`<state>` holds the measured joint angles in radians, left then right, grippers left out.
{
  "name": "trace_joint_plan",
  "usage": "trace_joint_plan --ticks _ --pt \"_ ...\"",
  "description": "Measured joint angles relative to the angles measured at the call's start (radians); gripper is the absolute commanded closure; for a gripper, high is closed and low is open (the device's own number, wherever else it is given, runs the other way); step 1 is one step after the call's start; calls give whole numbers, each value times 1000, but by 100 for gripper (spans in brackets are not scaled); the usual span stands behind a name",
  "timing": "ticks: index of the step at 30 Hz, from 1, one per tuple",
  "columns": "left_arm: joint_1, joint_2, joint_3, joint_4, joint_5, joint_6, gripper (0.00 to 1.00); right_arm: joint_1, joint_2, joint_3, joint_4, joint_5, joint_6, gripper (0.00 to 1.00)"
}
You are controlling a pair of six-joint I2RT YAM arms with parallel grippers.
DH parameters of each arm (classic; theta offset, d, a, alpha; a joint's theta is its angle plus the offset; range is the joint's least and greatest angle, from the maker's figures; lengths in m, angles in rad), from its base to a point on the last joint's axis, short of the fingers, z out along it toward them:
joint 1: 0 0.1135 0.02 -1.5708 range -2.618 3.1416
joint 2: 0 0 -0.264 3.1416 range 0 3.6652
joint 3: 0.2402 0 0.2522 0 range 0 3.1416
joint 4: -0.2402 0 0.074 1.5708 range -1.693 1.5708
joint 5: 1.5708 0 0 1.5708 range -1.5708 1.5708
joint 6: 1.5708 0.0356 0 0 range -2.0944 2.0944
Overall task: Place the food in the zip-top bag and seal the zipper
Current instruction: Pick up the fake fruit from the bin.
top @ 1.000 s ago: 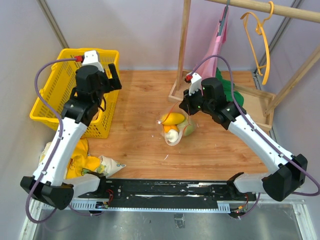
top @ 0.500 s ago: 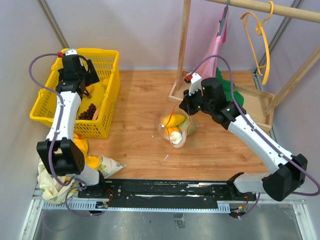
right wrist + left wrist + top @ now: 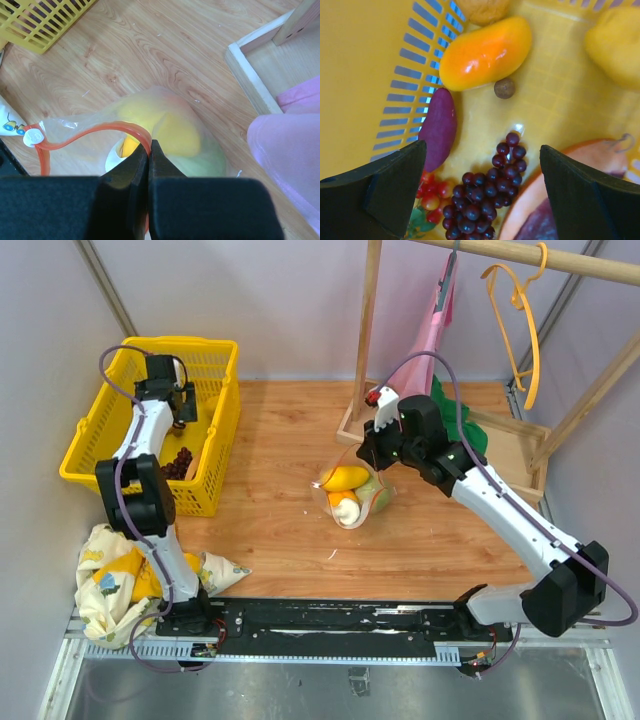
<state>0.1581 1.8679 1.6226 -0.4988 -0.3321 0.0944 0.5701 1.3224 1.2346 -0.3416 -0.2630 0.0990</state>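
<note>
Indoors, wooden tabletop [image 3: 280,530], pale walls [image 3: 280,300]; left tool [image 3: 482,172] wide in basket [image 3: 360,50], right tool [image 3: 149,150] tight on zipper [image 3: 90,132].

The zip-top bag [image 3: 352,500] is thin clear plastic film, crinkled and shiny, and its zipper [image 3: 107,126] is a smooth orange-red plastic strip. In the glossy yellow moulded-plastic basket [image 3: 195,495], the toy mango [image 3: 485,52] and the grape bunch [image 3: 482,205] gleam like smooth plastic, while the purple sweet potato [image 3: 439,129] looks matt. The table [image 3: 430,540] is pale wood with visible grain and a satin finish; the pink cloth [image 3: 290,145] looks soft and matt.
</note>
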Motion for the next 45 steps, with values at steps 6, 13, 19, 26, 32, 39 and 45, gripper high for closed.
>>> trace_joint_plan --ticks 6,13,19,26,32,39,45 --pt "18 164 89 6 -34 108 3 0 24 5 -1 -7 -12 99" --pt "48 311 195 20 -47 188 3 0 31 9 -4 -7 -27 99" --pt "72 409 316 12 22 195 3 0 41 12 -4 -7 -31 99" --pt "83 479 369 -13 138 189 3 0 60 13 -4 -7 -40 99" --pt "84 495 378 -50 229 183 8 0 66 13 -4 -7 -44 99" --pt "84 495 383 -79 270 148 8 0 66 13 -4 -7 -44 99" --pt "84 502 426 -71 306 95 8 0 66 13 -4 -7 -44 99"
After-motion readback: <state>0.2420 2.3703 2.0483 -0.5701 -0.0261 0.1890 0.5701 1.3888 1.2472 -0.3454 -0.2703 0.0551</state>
